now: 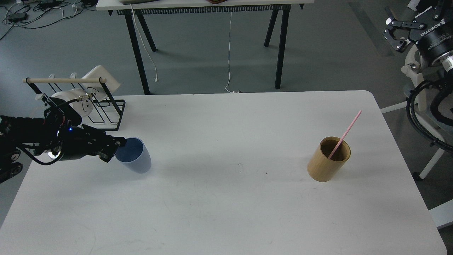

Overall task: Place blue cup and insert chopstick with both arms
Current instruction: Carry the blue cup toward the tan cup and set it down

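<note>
The blue cup [136,158] is at the left of the white table [226,212], its mouth up and leaning a little toward my left arm. My left gripper [114,149] comes in from the left and is shut on the cup's near-left rim. The pale pink chopstick [346,131] leans inside a tan wooden cylinder [327,163] at the right of the table, its top pointing up and right. My right gripper [395,32] is open and empty, off the table at the top right corner of the view.
A black wire rack [101,109] with white mugs [76,102] and a wooden bar stands at the table's back left corner, just behind my left arm. A second table's black legs [281,46] and cables stand on the floor beyond.
</note>
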{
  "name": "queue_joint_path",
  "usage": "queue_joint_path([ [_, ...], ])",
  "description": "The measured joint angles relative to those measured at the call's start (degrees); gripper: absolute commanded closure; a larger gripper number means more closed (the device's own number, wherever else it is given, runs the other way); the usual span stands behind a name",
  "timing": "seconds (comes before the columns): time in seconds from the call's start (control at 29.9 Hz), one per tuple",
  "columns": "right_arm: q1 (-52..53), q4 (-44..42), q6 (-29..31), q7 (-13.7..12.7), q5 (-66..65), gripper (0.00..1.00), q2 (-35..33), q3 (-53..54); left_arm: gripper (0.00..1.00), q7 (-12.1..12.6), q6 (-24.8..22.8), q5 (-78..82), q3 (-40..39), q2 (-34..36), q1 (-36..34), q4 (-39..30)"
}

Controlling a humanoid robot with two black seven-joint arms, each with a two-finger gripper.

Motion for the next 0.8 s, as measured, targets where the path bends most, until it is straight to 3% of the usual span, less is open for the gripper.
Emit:
queue_joint_path([
  [0.13,0.0,0.0,0.0,0.0,-0.1,0.01,-0.1,0.4,0.97,1.1,-5.9,0.0,-0.1,-1.7,-4.4,-4.3],
  [0.33,0.2,0.0,0.0,-0.1,-0.1,0.01,-0.4,1.0,0.96,7.1,-11.2,0.9,0.3,-13.0,-7.7,-5.7],
  [0.47,0.3,0.0,0.0,-0.1,-0.1,0.01,-0.9,1.1,0.96,10.1,-12.2,6.4,0.3,-20.5,-7.9,-5.7],
  [0.8,0.3,0.1,0.0,-0.1,-0.1,0.01,-1.3,1.2,0.95,10.8,-12.3,13.6,0.8,-33.9,-5.9,-1.4],
])
